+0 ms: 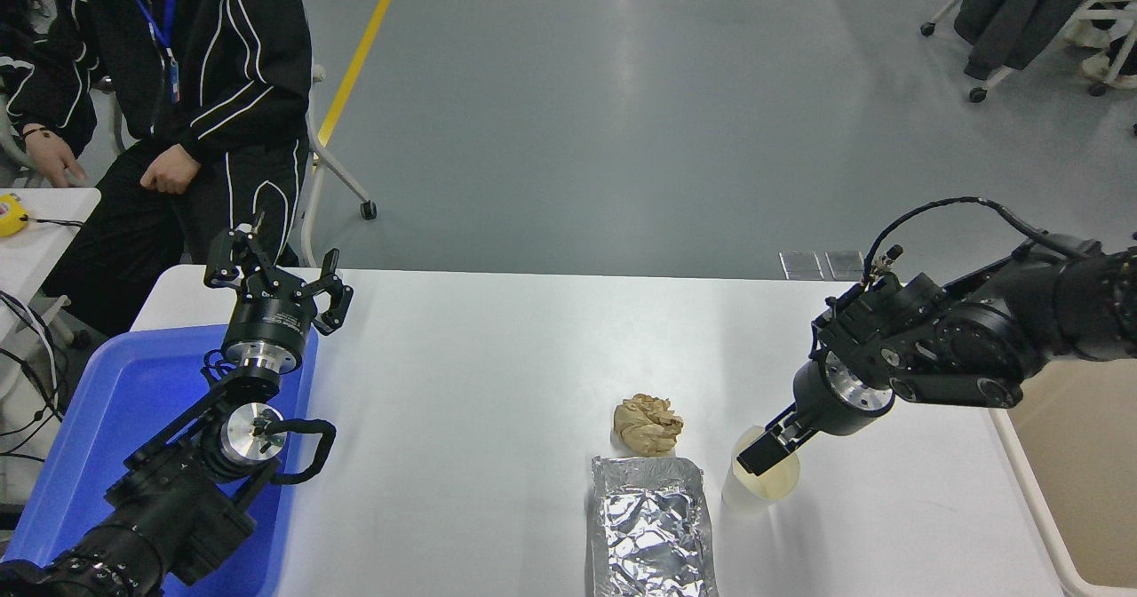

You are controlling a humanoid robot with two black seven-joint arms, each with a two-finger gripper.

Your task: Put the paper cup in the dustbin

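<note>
The paper cup (744, 493) stands upright on the white table (480, 375), right of a silver foil tray, its cream inside showing. My right gripper (758, 453) comes in from the right and points down and left. Its tip sits at the cup's mouth, over the far side of the rim. It is seen side-on, so I cannot tell whether it is open or shut, nor whether it touches the cup. The beige dustbin (1079, 464) stands beside the table's right edge, its pale rim (1021, 481) partly under my right arm. My left gripper (271, 270) is parked, open and empty, over the blue tray.
A crumpled brown paper ball (648, 425) lies just left of the cup, and the silver foil tray (650, 530) lies in front of the ball. A blue plastic tray (107, 410) sits at the table's left. A person in black (191, 73) sits at the far left.
</note>
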